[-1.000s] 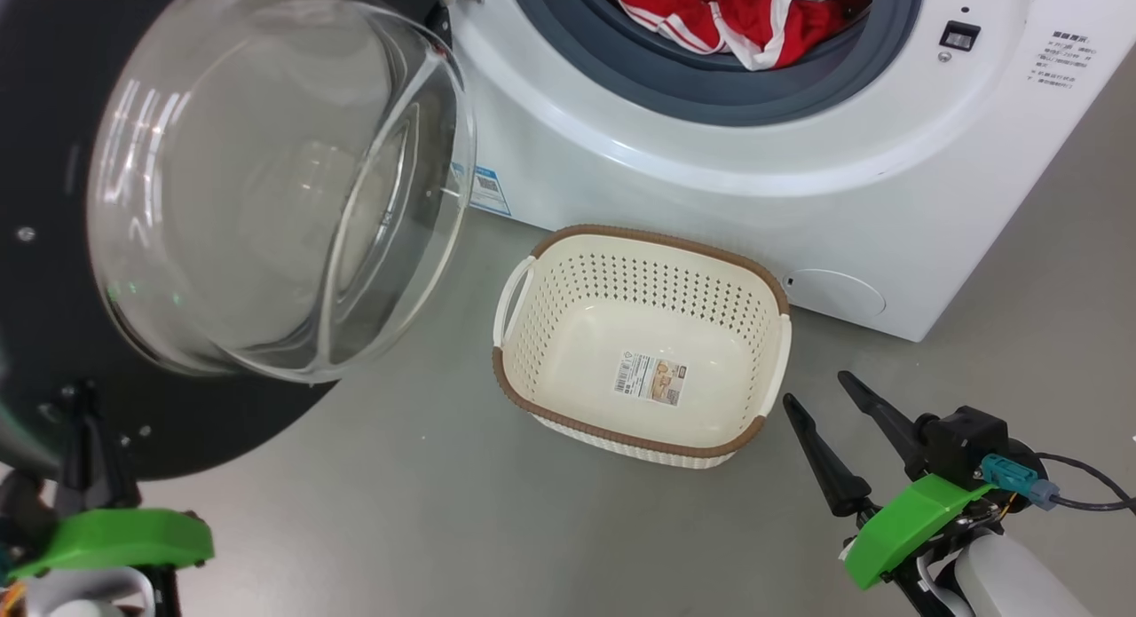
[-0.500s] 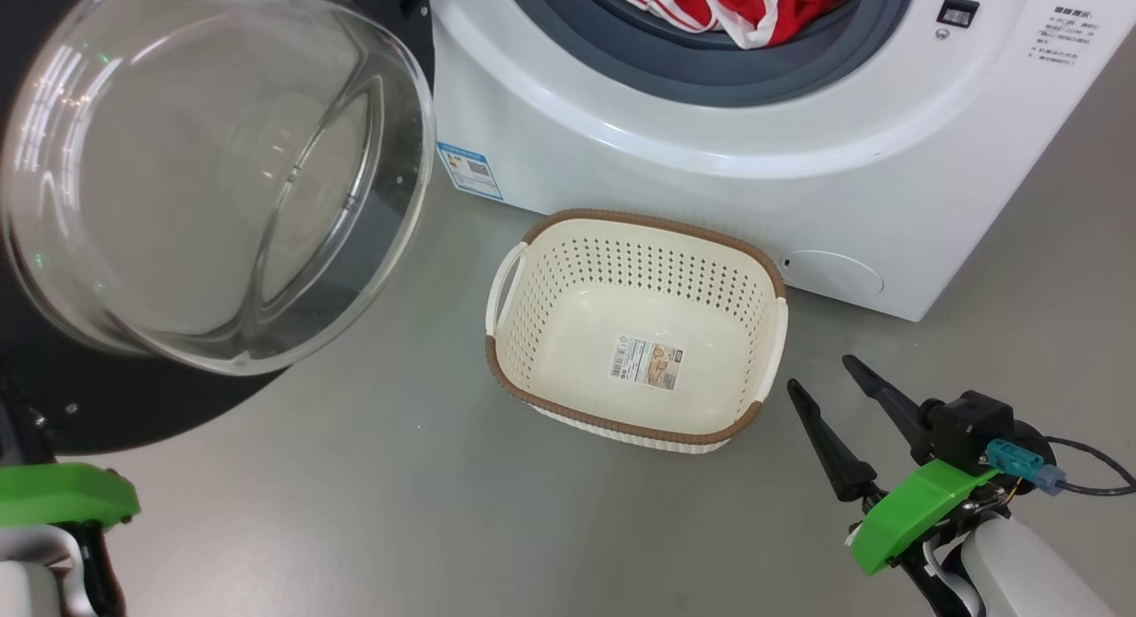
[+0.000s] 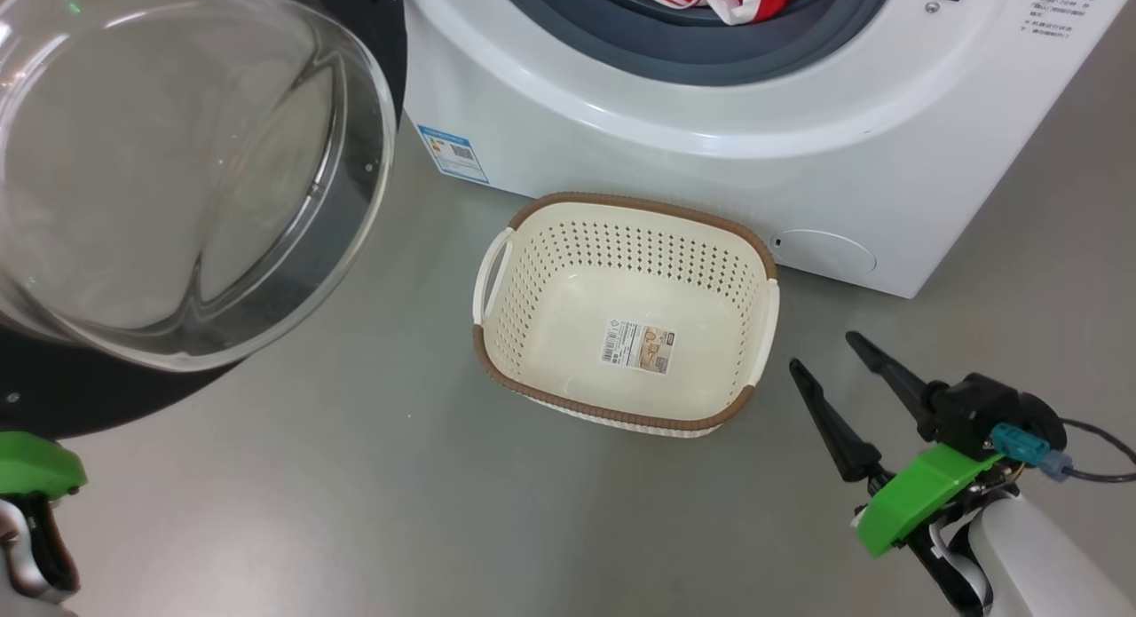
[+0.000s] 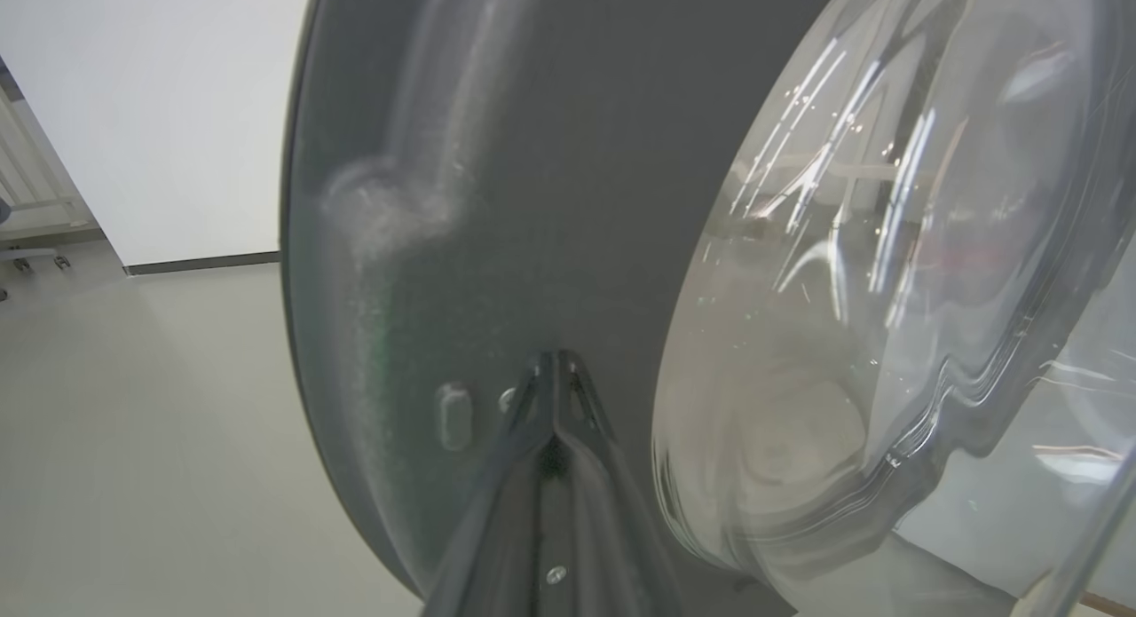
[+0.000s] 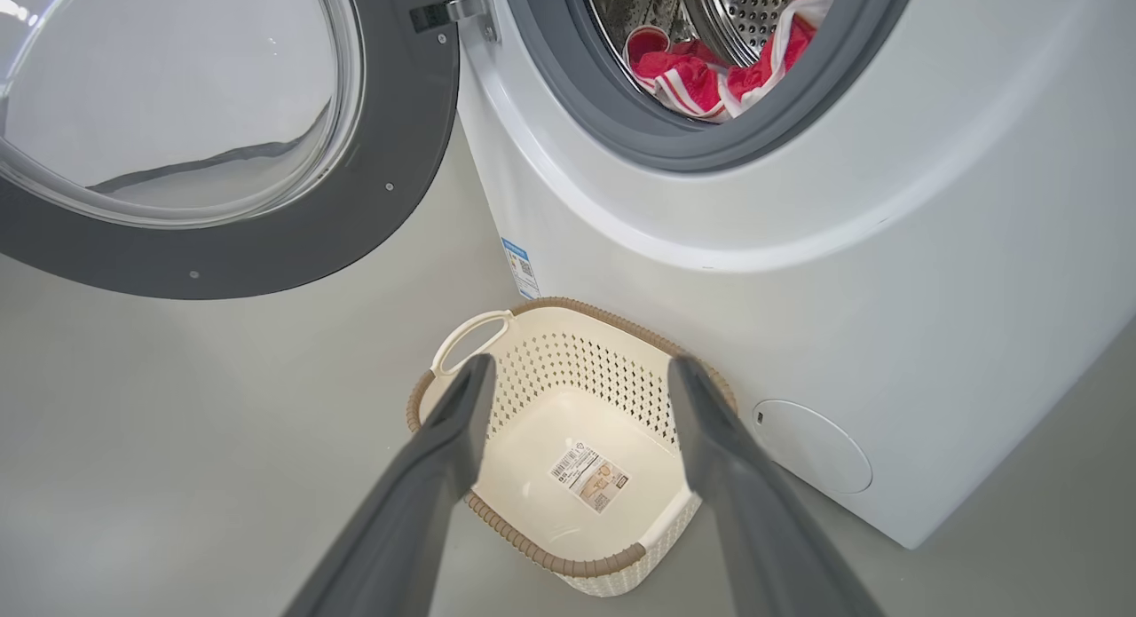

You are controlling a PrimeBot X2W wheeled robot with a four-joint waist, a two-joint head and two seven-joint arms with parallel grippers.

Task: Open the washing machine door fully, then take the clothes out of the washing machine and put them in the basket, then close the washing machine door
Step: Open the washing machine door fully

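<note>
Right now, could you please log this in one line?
washer door open | clothes in drum | basket empty | left fingers shut | right fingers open

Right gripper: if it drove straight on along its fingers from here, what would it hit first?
Most likely the washing machine's front: the open right gripper points nearly level, above the basket, though depth is unclear.
</note>
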